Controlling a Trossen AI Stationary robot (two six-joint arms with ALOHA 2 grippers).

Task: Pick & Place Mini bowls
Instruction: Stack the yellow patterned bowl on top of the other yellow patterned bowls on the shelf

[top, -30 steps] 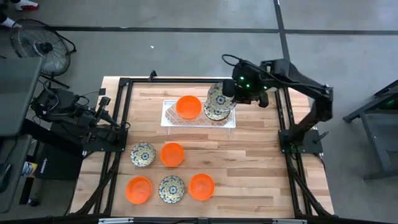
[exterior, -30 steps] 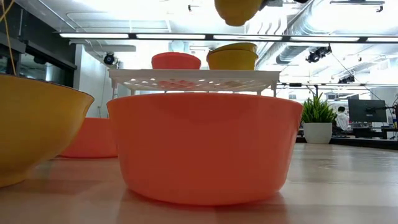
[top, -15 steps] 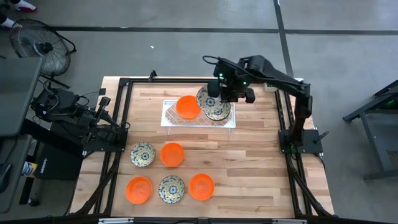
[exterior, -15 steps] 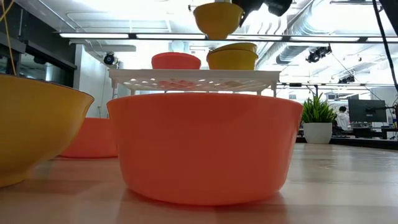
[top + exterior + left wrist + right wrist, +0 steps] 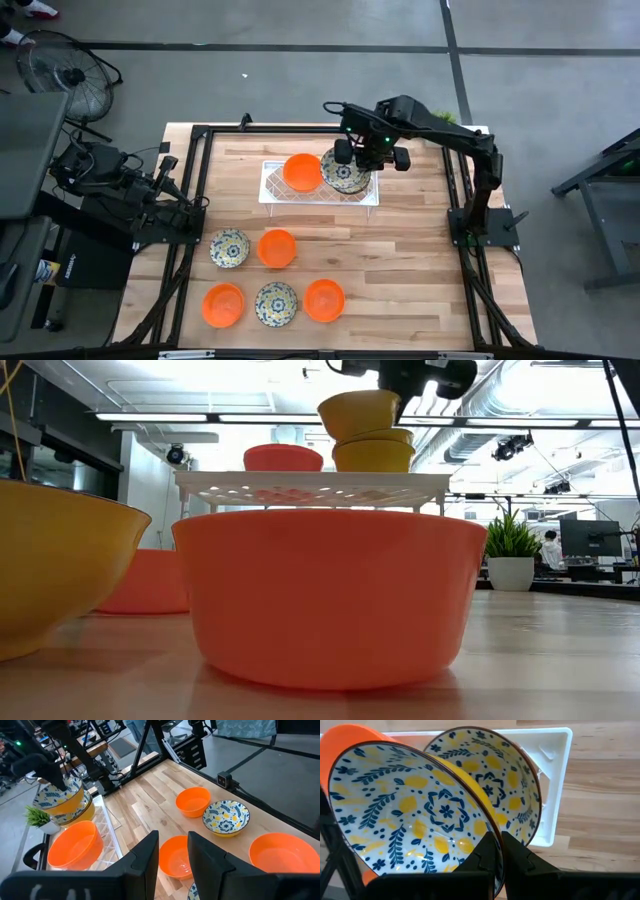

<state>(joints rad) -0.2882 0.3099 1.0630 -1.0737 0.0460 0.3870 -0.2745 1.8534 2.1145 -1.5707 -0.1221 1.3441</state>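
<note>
The white tray (image 5: 270, 186) stands raised near the far edge of the tabletop (image 5: 420, 260), its bed filled by an orange bowl (image 5: 302, 171) and a stack of patterned bowls (image 5: 347, 176). The right gripper (image 5: 352, 158), clamped on the rim of the top patterned bowl (image 5: 358, 413), blocks access from above there. Five more bowls crowd the near left: a patterned one (image 5: 229, 247), an orange one (image 5: 277, 247), and a front row (image 5: 276, 302). The right half of the tabletop lies bare. The left gripper (image 5: 173, 851) waits at the left edge.

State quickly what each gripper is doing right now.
Left gripper: open, holding nothing, parked at the table's left edge.
Right gripper: shut on a cream floral-patterned bowl above the white lattice tray.
</note>
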